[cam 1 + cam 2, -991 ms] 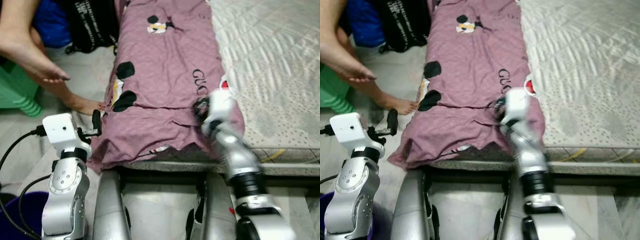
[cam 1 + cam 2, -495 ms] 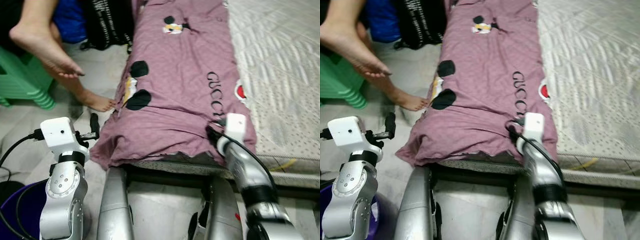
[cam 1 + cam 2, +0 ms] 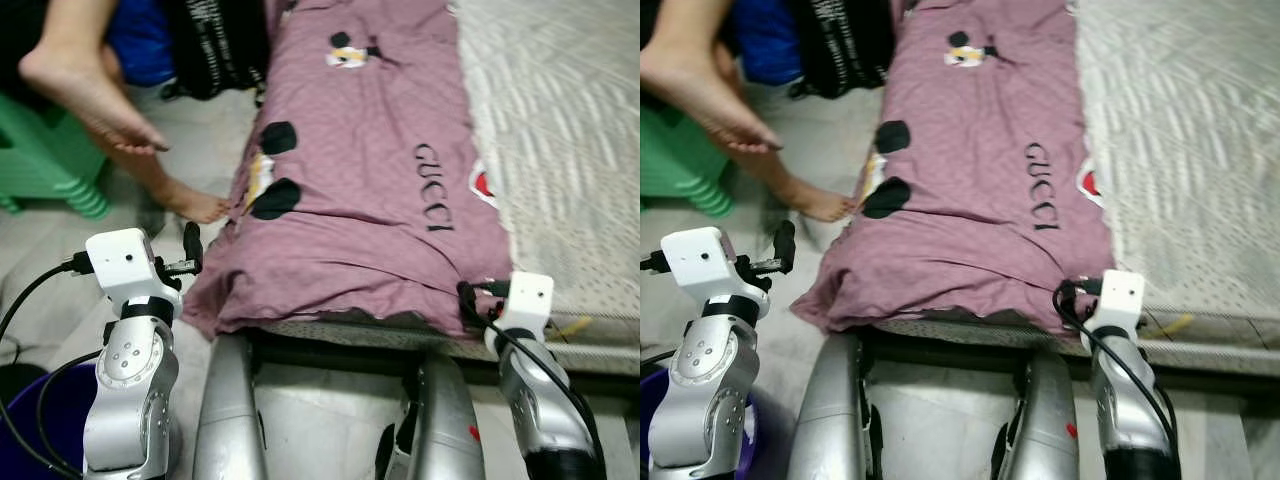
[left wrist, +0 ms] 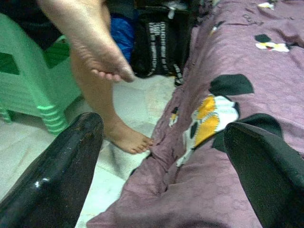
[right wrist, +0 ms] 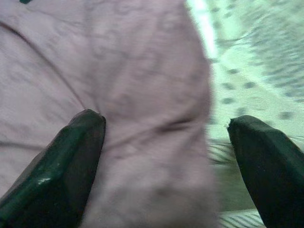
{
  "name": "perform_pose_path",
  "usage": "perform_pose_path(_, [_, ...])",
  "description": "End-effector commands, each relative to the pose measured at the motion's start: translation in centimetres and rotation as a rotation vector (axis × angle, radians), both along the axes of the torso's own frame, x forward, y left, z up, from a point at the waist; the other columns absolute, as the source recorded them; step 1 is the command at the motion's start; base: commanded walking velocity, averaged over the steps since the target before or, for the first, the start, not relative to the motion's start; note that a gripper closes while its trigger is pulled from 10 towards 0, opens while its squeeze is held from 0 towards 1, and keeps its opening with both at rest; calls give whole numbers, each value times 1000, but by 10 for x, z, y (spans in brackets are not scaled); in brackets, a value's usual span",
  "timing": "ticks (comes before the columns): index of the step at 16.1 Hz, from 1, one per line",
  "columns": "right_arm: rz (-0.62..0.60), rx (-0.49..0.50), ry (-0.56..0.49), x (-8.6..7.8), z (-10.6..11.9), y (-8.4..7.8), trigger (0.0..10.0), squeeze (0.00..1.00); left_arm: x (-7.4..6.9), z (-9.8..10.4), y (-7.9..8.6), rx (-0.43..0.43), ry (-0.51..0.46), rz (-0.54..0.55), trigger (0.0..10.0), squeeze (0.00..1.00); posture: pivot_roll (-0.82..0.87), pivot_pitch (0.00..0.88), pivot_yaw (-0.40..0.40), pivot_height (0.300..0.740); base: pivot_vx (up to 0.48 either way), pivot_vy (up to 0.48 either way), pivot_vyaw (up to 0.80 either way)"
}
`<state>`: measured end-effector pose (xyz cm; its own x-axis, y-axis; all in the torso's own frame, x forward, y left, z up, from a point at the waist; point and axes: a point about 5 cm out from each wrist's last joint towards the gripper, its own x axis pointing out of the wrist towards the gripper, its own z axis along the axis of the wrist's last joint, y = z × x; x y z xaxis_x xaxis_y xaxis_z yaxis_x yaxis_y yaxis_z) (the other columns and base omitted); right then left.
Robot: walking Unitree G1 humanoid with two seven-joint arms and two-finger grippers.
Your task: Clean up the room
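Note:
A mauve blanket (image 3: pixel 370 190) with cartoon prints and black lettering lies along the left side of a pale quilted mattress (image 3: pixel 570 130). Its near end bunches at the bed's front edge. My right gripper (image 5: pixel 164 156) is open just in front of the blanket's near right corner (image 3: pixel 480 270), and the cloth and the mattress edge show between its wide-apart fingers (image 5: pixel 71 156). My left gripper (image 4: pixel 161 156) is open too, raised beside the blanket's near left corner (image 3: pixel 215 295) and apart from it. It points along the blanket's left edge towards a person's feet.
A person's bare feet (image 3: pixel 95 95) are over the floor left of the bed, one planted (image 3: pixel 190 205) close to the blanket. A green plastic stool (image 3: pixel 45 170), a black bag (image 3: pixel 215 45) and a blue item (image 3: pixel 145 45) stand behind. A dark purple tub (image 3: pixel 40 420) is by my left arm.
My right arm has drawn back off the top of the blanket to its near right corner at the bed's edge. The camera shifted slightly. The left arm has barely moved.

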<state>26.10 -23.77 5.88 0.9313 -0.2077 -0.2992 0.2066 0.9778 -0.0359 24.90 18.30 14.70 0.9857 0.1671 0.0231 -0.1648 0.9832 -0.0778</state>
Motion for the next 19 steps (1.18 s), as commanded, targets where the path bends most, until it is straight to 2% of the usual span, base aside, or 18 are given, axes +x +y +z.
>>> perform_pose_path(1, [19,-44,-31,-2,9,0,10000,1000,-1,-3,2,8,14,3,10000,0,88,150,36,540,0,0,0])
perform_pose_path(3, [76,-120,-132,-2,28,8,10000,1000,-2,-4,0,-1,7,4,10000,0,83,140,35,540,0,0,0])
perform_pose_path(4, [108,-146,-195,2,41,19,10000,1000,-2,-4,-2,-5,4,4,10000,0,81,137,36,540,0,0,0])
perform_pose_path(5, [143,-145,-248,8,53,31,10000,569,-1,-4,-3,-12,2,3,10000,0,75,129,39,540,0,0,0])
perform_pose_path(6, [200,-131,-316,15,67,50,10000,0,0,-6,-6,-17,2,-3,10000,0,71,113,44,540,0,0,0])
perform_pose_path(9, [208,-16,-352,19,72,72,10000,0,7,-13,-8,-27,14,-5,10000,0,50,42,64,540,0,0,0])
perform_pose_path(11, [203,-1,-365,24,72,78,10000,0,14,-14,-12,-32,6,-24,10000,0,45,2,67,540,0,0,0])
perform_pose_path(14, [226,24,-416,38,81,90,10000,0,24,-8,-18,-32,-25,-49,10000,0,50,0,63,545,0,0,0])
perform_pose_path(17, [246,31,-461,55,96,98,10000,0,29,-8,-15,-29,-38,-40,10000,0,44,0,62,575,0,0,0])
perform_pose_path(19, [237,27,-489,66,105,95,10000,0,31,-9,-14,-26,-40,-41,10000,0,43,0,64,595,0,0,0])
